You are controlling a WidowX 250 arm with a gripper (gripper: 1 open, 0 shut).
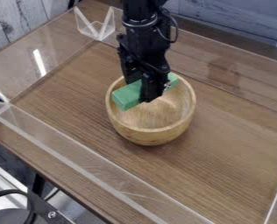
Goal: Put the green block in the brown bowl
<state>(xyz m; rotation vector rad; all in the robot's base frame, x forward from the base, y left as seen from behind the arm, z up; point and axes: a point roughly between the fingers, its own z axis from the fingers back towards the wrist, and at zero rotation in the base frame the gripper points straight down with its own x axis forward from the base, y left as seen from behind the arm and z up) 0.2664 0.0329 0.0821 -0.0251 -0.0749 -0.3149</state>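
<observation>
So your hand point(145, 86) is pointing straight down over the bowl point(152, 108), and it's pinching the block point(138, 93) between its fingers. The block sits tilted, its lower end down inside the bowl's rim on the back-left side; can't tell if it touches the bowl wall. The bowl is near the middle of the desk point(235, 149), inside the clear acrylic walls point(59, 162). There's a clear corner joint in the back corner, attached to the walls.
</observation>
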